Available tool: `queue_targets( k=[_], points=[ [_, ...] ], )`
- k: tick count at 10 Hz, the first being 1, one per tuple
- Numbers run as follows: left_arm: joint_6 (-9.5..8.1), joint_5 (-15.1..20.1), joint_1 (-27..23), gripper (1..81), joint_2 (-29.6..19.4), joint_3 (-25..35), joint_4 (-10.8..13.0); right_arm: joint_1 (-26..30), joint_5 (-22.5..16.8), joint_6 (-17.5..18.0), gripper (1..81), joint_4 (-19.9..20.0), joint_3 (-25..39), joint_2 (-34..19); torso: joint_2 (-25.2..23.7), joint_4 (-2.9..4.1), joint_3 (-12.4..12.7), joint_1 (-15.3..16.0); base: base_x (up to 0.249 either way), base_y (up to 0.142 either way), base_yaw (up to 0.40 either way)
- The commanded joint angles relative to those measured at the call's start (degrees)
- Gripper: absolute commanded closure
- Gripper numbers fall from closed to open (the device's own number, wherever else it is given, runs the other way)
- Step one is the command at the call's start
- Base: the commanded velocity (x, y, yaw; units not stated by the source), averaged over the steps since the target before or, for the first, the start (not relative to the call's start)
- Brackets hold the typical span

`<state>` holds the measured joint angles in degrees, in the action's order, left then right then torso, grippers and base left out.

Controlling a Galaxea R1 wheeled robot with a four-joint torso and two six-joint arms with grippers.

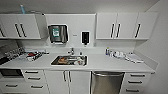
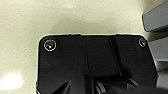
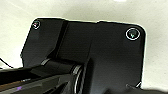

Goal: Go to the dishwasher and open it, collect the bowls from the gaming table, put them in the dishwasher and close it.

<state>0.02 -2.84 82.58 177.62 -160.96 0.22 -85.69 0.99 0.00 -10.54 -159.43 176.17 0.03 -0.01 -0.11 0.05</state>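
Note:
The dishwasher (image 1: pixel 107 82) has a steel-grey front and sits under the white counter, right of the sink cabinet, with its door closed. A handle bar runs across its top. The bowls and the gaming table are out of view. Both wrist views look down on pale floor past the robot's own dark plate.
A white counter (image 1: pixel 100 65) holds a steel sink (image 1: pixel 69 60) with dishes in it, a dish rack (image 1: pixel 30 55) at the left and bottles and cloths at the right. White wall cabinets hang above. A small black oven (image 1: pixel 10 73) sits low at the left. Drawers (image 1: pixel 136 82) flank the dishwasher's right.

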Motion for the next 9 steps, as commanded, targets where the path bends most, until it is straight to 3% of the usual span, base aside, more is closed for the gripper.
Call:
queue_targets(
  k=[1,9],
  points=[
    [0.24,2.8,-3.3,1.0,0.0,0.0,0.0,3.1,-2.7,0.1,1.0,-0.1,-0.1,-0.2,0.0,0.00,0.0,0.0,0.146,0.000,0.000],
    [0.24,2.8,-3.3,1.0,0.1,0.0,0.0,3.1,-2.6,0.1,1.0,-0.1,-0.1,-0.3,-0.1,0.00,0.0,-0.1,0.146,0.000,0.000]
  ],
)
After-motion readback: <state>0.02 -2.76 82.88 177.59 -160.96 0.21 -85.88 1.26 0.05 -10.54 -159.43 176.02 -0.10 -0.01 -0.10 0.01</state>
